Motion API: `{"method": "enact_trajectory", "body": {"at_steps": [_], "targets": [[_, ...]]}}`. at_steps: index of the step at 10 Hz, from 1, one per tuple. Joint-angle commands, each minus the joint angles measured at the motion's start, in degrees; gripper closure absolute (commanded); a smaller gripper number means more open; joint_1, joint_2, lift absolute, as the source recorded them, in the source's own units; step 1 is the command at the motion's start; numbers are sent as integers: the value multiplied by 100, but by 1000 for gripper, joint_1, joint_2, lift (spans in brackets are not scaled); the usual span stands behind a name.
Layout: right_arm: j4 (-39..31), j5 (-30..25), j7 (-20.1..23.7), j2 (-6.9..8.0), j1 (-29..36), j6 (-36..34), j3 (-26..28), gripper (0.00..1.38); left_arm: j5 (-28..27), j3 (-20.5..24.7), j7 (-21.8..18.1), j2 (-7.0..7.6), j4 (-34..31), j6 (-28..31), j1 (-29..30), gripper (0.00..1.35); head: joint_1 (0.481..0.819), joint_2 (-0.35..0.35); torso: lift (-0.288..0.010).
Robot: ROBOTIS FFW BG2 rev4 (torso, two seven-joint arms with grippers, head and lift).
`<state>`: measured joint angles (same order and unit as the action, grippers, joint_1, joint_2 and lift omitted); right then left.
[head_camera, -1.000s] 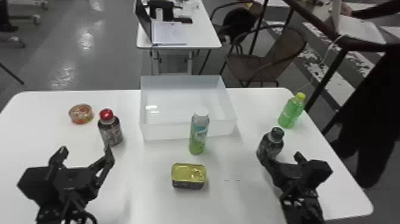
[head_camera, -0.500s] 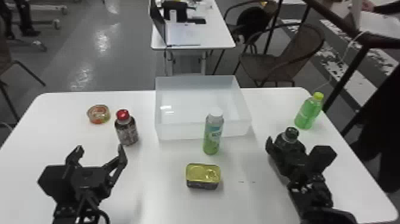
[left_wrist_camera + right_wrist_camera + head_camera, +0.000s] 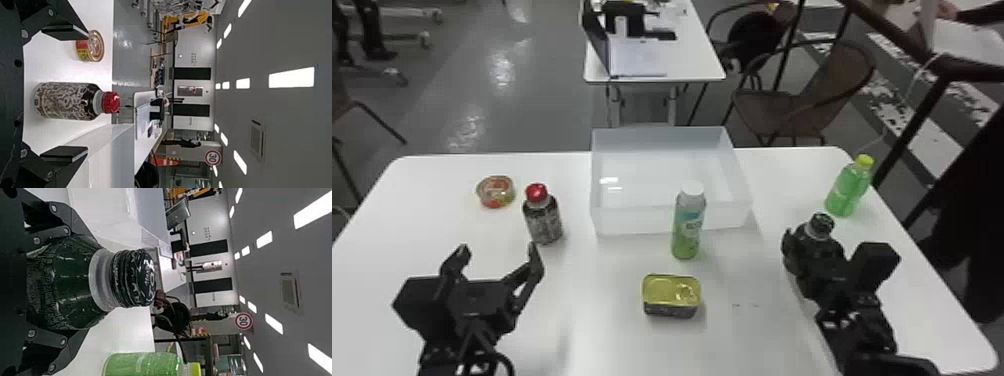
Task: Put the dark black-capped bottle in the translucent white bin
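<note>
The right gripper's (image 3: 80, 284) jaws look closed on the dark black-capped bottle (image 3: 818, 240), its fingers (image 3: 78, 225) pressed in at both sides of the body below the neck, with the cap standing free. Whether the base has left the table (image 3: 757, 340) cannot be told. The step in hand seems to be securing the bottle and lifting it. The right arm would do well to firm the hold, then raise the bottle straight up, keeping it upright, before any sideways travel. Just beside it, farther to the right, stands the yellow-capped green bottle (image 3: 848, 187), which a swing outward might knock. The translucent white bin (image 3: 632, 220) lies forward and to the left, with the white-capped bottle (image 3: 688, 225) just before its near wall; the bottle's base should clear both that cap and the rim, then go down low before release, lest it topple. The pull-tab tin (image 3: 672, 295) sits nearer the robot. The left gripper (image 3: 498, 250) waits with its jaws apart near the red-capped bottle (image 3: 543, 217).
</note>
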<state>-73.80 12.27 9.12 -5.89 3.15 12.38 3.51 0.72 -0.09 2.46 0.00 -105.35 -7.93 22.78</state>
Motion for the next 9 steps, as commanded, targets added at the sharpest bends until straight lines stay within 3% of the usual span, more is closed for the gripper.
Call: {"method": "enact_trajectory", "body": {"at_steps": [1, 3, 4, 9], "targets": [[-1013, 21, 2, -8, 301, -711, 1, 769, 25, 0, 0, -15, 5, 2, 7, 262, 695, -56, -93], [-1822, 232, 19, -70, 222, -1528, 1, 769, 25, -9, 0, -15, 14, 2, -2, 262, 695, -39, -93], [-1875, 276, 63, -79, 28, -1598, 1, 769, 25, -18, 0, -15, 14, 2, -10, 262, 695, -36, -93], [-11, 426, 696, -61, -1387, -315, -245, 766, 69, -53, 0, -15, 23, 37, -54, 262, 695, -23, -93]]}}
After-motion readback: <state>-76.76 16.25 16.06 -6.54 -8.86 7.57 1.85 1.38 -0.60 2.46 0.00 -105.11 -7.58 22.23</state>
